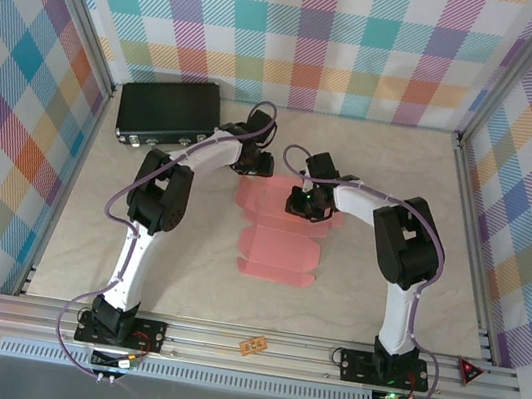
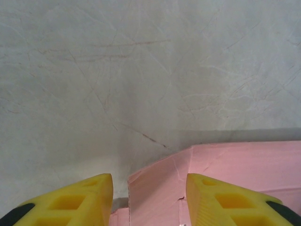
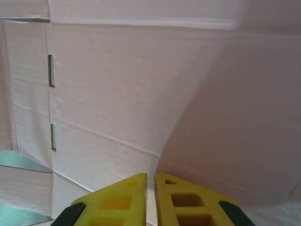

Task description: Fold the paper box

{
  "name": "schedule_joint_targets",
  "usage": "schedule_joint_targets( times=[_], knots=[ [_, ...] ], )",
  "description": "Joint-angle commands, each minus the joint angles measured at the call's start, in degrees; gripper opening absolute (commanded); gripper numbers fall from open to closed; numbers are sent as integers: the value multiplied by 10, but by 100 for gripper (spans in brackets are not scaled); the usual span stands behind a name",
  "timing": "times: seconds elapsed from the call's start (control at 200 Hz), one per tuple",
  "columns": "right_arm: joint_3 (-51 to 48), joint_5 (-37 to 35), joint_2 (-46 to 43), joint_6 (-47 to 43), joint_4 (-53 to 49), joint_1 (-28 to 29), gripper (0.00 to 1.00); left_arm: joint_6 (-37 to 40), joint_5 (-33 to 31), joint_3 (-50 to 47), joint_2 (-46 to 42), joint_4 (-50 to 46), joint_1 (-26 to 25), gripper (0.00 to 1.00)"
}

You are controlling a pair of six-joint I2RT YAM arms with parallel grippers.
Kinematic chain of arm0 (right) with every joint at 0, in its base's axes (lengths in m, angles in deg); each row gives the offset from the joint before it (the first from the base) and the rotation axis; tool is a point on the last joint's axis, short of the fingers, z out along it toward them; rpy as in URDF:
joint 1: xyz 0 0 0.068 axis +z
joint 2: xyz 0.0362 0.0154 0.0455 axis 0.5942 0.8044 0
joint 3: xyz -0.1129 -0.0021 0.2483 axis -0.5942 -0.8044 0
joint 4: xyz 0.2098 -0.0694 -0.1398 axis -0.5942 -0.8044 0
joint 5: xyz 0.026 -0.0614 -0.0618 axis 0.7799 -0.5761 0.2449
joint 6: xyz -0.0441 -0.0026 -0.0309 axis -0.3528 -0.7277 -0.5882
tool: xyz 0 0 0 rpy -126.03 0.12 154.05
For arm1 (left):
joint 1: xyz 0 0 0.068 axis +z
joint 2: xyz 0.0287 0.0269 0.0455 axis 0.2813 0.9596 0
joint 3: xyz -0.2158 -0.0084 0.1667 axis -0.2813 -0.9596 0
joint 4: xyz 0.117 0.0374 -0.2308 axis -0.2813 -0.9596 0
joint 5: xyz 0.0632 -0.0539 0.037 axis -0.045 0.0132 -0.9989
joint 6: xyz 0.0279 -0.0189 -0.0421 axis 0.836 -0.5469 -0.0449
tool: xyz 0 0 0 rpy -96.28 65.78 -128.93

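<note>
Table [image 1: 89, 232], top view: the paper box [image 1: 279, 247] lies at its centre as a flat die-cut sheet. The left gripper [image 1: 253, 164] is at the sheet's far left corner and the right gripper [image 1: 306, 204] is over its far panel.

Left wrist view: yellow fingers [image 2: 80, 197] spread, with a raised pink flap standing between them.

Right wrist view: fingers [image 3: 117, 200] nearly together directly over pink card. Whether they touch it cannot be told.

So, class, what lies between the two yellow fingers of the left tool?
In the left wrist view, a raised flap of the paper box stands in the gap between the left tool's fingers.
</note>
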Motion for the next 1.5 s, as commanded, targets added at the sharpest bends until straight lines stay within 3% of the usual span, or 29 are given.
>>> schedule_joint_targets(
  times=[0.0,0.44,1.33,1.495],
  knots=[
    [3,1,25,-11,-12,3,15,11,28,19,12,-21,6,42],
    [6,8,31,-14,-11,4,15,42,83,9,-16,4,-1,31],
    [11,17,50,-19,-21,6,15,80,52,39,3,-13,-38,36],
    [10,6,32,-25,-24,5,15,73,22,23,-24,-11,-38,37]
  ],
)
